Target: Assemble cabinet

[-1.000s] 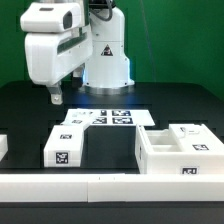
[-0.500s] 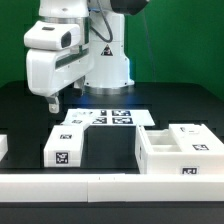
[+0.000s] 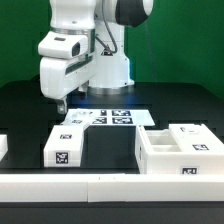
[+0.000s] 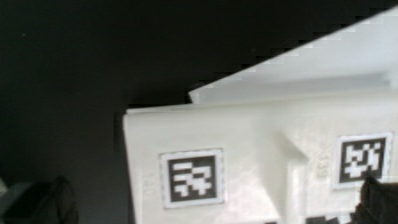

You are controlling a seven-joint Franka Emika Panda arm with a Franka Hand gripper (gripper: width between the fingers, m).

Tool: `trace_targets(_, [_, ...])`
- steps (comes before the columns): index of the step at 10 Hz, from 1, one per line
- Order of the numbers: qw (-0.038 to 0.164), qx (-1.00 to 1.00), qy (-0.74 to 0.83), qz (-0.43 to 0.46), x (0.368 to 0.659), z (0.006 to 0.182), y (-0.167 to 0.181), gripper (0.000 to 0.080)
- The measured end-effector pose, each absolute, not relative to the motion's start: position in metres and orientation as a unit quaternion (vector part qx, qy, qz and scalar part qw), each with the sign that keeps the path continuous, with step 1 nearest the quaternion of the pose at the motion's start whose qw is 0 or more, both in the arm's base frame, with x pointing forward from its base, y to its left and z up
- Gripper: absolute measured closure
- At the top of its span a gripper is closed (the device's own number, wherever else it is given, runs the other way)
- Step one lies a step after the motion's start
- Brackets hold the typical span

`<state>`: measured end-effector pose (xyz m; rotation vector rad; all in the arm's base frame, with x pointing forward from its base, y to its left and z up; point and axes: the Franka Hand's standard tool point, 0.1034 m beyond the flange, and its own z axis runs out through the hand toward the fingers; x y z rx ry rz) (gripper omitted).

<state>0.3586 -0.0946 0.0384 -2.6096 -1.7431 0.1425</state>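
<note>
The cabinet (image 3: 180, 150), a large white box with an inner divider and a tag on its front, stands at the exterior view's right. My gripper (image 3: 60, 101) hangs above the table at the back left, well away from the cabinet and just left of the marker board (image 3: 105, 117). In the wrist view the gripper (image 4: 205, 205) is open and empty, with its dark fingertips (image 4: 36, 203) far apart. Under it lies a white surface with two tags (image 4: 192, 178); I cannot tell which part it is.
A smaller white block (image 3: 65, 147) with two tags stands in front of the marker board, left of the cabinet. Long white border rails (image 3: 110, 186) run along the front edge. A white piece (image 3: 3, 148) shows at the far left edge.
The arm has swung toward the exterior view's right. The gripper has shifted slightly right and a little lower, closer to the marker board. The parts have not moved.
</note>
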Motion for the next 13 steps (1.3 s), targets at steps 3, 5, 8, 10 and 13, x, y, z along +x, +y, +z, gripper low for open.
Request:
trace_targets(3, [0.0,-0.843,-0.536,0.055,0.356,0.032,-0.095,0.0004])
trace_targets(5, [-0.004,-0.852,-0.519,0.061,0.355,0.026,-0.089,0.0004])
trace_targets(8, [-0.009,-0.857,-0.511,0.064,0.358,0.019,-0.081,0.0004])
trace_targets(10, [-0.009,-0.86,-0.506,0.065,0.357,0.018,-0.083,0.0004])
trace_targets(13, [-0.011,-0.861,-0.503,0.067,0.357,0.018,-0.084,0.0388])
